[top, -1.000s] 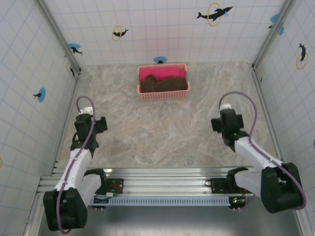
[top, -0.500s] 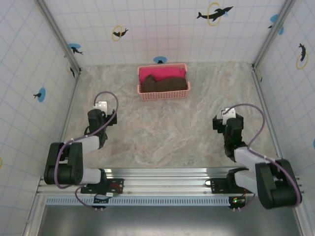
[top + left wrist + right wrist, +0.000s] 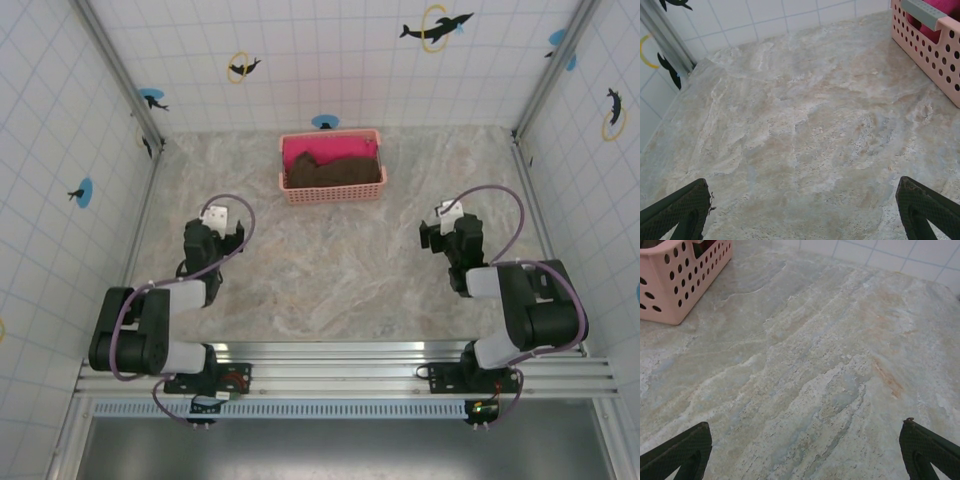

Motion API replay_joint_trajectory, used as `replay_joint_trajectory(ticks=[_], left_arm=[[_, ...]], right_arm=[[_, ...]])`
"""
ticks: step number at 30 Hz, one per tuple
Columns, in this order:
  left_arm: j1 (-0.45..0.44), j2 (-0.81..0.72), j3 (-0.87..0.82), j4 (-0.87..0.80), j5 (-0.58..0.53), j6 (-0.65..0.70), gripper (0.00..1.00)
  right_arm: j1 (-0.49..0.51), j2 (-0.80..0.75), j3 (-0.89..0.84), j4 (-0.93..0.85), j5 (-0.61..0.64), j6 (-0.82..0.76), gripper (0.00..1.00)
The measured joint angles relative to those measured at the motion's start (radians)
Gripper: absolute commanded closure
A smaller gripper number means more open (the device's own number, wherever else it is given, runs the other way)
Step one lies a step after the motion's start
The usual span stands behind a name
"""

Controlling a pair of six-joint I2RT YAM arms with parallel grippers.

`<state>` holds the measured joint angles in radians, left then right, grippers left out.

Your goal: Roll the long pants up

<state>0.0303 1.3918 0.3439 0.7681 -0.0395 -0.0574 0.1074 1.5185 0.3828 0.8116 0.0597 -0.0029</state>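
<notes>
Open marble table point(image 3: 330, 270) runs from the pink basket point(image 3: 335, 192) out to the tiled walls. Long pants point(image 3: 335, 173) lie bundled in the basket's near half, with pink cloth point(image 3: 345, 148) behind them. Left pincer point(image 3: 804, 186) and right pincer point(image 3: 806, 427) are both spread wide, well short of the basket on either side. Wrist views catch the basket's holed wall; the overhead view shows the pants inside.

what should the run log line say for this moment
left gripper: open, empty, over table | right gripper: open, empty, over table | pants: bundled in basket beside pink cloth, neither gripper near
</notes>
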Motion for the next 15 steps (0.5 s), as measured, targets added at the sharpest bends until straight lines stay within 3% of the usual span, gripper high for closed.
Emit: replay_joint_trajectory(ticks=[5,15], left_arm=[[-0.053,0.114,0.029,0.082,-0.014,0.043,0.03],[-0.096,0.127,0.012,0.102,-0.108,0.07,0.03]], right_arm=[[0.002,0.0,0.009,-0.002,0.031,0.006,0.01],[0.006,0.0,0.009,-0.02,0.049,0.006,0.01]])
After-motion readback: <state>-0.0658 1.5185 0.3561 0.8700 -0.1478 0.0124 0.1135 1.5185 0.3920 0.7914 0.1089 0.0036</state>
